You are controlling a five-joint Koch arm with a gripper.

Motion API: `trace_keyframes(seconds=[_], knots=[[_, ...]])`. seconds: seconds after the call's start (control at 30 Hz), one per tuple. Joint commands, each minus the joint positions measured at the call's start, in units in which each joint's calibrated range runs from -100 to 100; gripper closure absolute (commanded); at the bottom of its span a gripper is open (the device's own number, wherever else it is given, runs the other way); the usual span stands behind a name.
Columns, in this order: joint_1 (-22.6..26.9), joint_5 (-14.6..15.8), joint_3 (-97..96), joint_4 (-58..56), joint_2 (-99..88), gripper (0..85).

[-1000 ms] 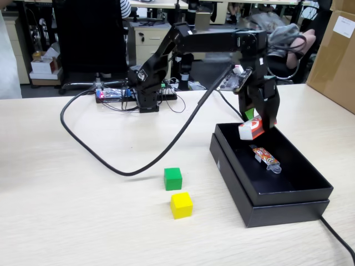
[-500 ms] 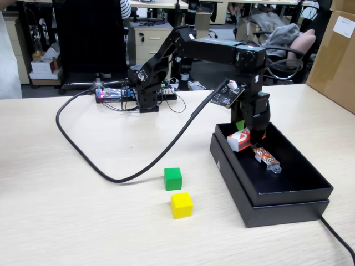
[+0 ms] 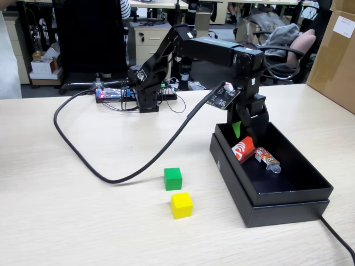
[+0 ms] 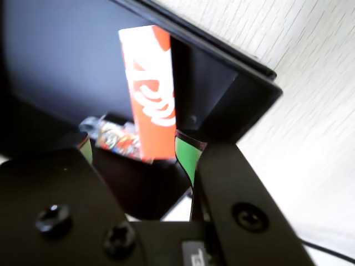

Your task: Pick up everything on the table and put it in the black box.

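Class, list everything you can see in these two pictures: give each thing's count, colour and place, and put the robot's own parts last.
Red packet: one, red and white, inside the box against its left wall in the fixed view.
Wrapped stick: one, orange patterned, in the box beside the packet.
Black box: one, black, right on the table.
Green cube: one, green, on the table left of the box.
Yellow cube: one, yellow, just in front of the green cube.
Table: one, light beige wood-grain.
Black cable: one, looping across the table.
Gripper: one, black with green pads, open above the packet.

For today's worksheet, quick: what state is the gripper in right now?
Gripper: open, holding nothing; the red packet lies released in the black box.
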Motion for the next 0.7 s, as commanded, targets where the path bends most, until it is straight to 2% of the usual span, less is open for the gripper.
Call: trace_keyframes(seconds=[0.0, 0.1, 0.3, 0.33, 0.43, 0.57, 0.67], knots=[[0.29, -0.1, 6.19, -0.07, -12.39, 51.1], [-0.63, -0.15, 8.91, -0.24, -20.19, 50.5], [-6.25, -1.32, 7.18, -0.24, -26.16, 49.2], [-7.81, -2.0, 5.37, -0.24, -26.27, 46.2], [-11.82, -3.37, -1.34, 0.88, -26.16, 43.9], [-15.04, -4.35, -10.5, 1.92, -24.78, 42.6], [-17.09, -5.03, -21.28, 6.93, -23.86, 42.6]])
